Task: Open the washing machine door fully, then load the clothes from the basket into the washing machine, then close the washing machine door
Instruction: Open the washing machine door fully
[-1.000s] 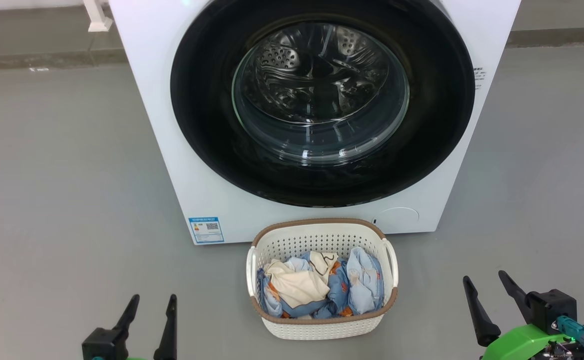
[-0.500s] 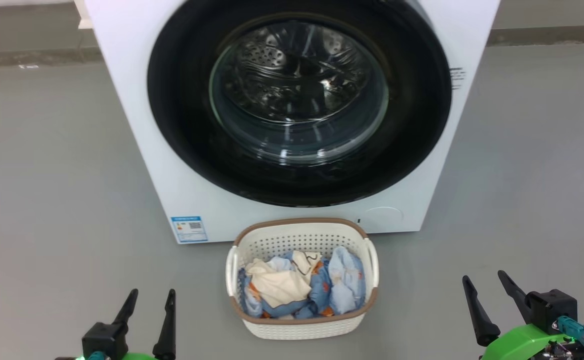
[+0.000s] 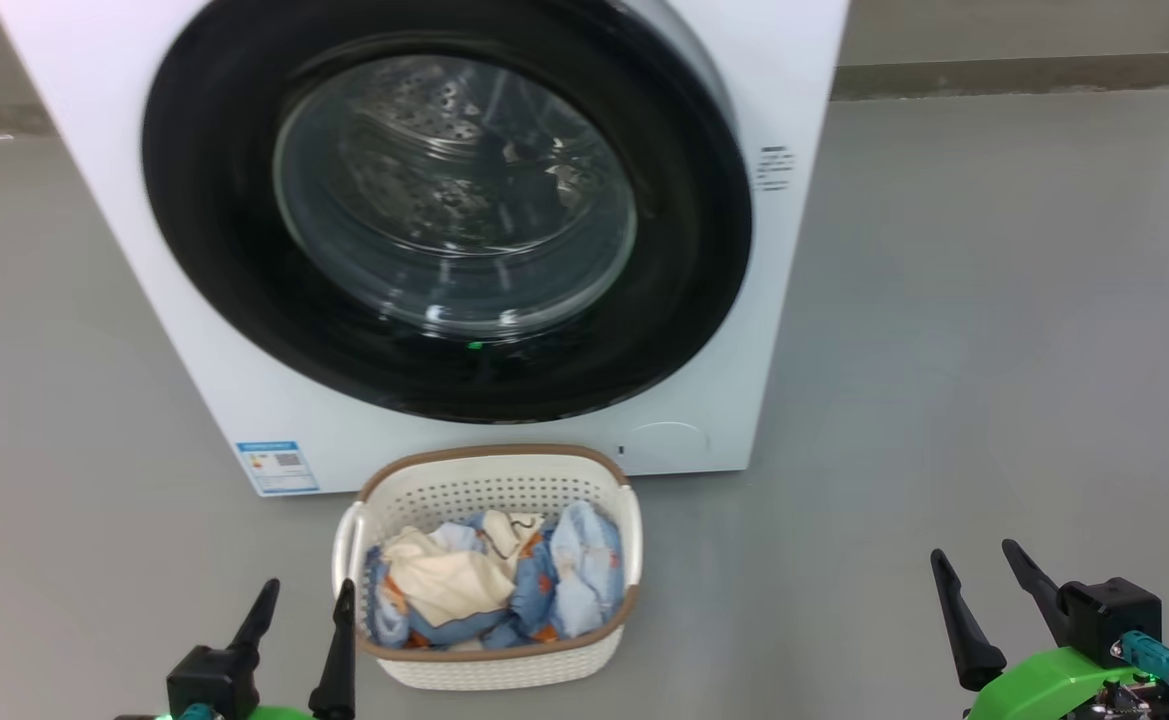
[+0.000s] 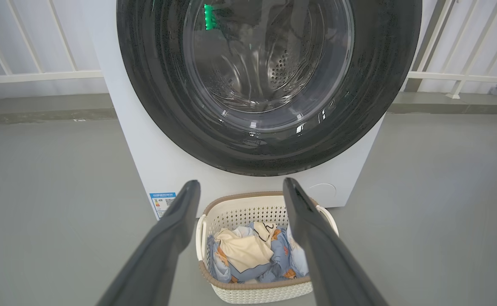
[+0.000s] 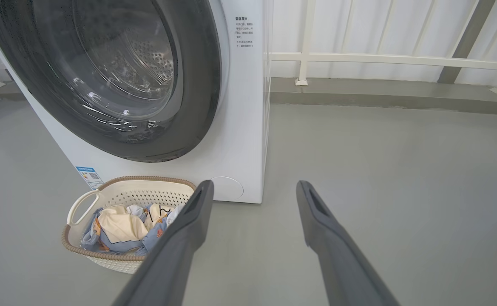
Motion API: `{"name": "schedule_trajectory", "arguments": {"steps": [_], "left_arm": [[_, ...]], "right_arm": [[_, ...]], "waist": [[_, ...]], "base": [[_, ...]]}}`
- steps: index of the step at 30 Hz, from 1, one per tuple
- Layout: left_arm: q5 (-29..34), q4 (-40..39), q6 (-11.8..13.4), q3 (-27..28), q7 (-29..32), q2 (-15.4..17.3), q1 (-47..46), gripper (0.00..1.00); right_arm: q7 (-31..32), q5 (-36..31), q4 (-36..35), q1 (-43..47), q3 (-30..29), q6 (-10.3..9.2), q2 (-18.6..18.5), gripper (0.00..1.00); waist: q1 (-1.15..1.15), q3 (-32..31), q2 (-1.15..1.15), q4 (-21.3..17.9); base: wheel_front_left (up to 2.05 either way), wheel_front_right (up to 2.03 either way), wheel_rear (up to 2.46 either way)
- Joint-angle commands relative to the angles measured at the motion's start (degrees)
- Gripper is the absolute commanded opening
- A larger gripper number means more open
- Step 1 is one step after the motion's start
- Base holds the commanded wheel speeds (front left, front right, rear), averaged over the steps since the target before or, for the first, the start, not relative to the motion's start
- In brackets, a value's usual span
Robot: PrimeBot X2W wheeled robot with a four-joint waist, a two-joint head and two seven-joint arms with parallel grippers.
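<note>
Fingers (image 3: 336, 650) apart, empty on L gripper (image 3: 306, 600) & R gripper (image 3: 974, 558); door (image 3: 444, 210) slightly ajar, clothes (image 3: 484, 590) in basket (image 3: 494, 668) on floor (image 3: 944, 350) by washer (image 3: 794, 80) front, so step 1 pending: next needs grip on door rim

Grey floor (image 5: 401, 191) under the spread right gripper (image 5: 254, 183) — basket (image 5: 144, 177) of clothes (image 5: 120, 227) before the slightly open washing machine door (image 5: 197, 85).

— Blocked at twelve o'clock?
— Yes: slightly open washing machine door (image 3: 194, 300), with basket (image 3: 494, 670) standing just below.
— Clear anywhere?
— Open floor (image 3: 994, 350) at two o'clock, right of washing machine (image 3: 794, 60).
</note>
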Motion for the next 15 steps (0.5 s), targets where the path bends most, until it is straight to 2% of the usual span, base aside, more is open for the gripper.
{"name": "schedule_trajectory", "arguments": {"steps": [1, 8, 15], "left_arm": [[-0.43, -1.33, 0.53, 1.83, -0.97, 0.91, -2.78, 1.00], [-0.06, -1.76, 0.71, 1.59, -1.08, 1.16, -2.69, 1.00], [-0.10, -1.84, 0.95, 1.51, -1.11, 1.26, -2.52, 1.00]], "right_arm": [[-0.40, 0.35, -1.67, -0.72, 1.31, 0.09, -0.56, 1.00], [-0.39, 0.42, -1.73, -0.81, 1.40, 0.09, -0.52, 1.00], [-0.53, 0.51, -1.90, -0.77, 1.49, 0.09, -0.38, 1.00]], "waist": [[0.00, 0.02, 0.00, 0.00], [0.00, 0.09, 0.00, -0.10], [0.00, 0.22, 0.00, -0.19]], "base": [[1.10, 1.10, -2.19], [0.78, 0.78, -1.56], [0.23, 0.23, -0.46]]}}
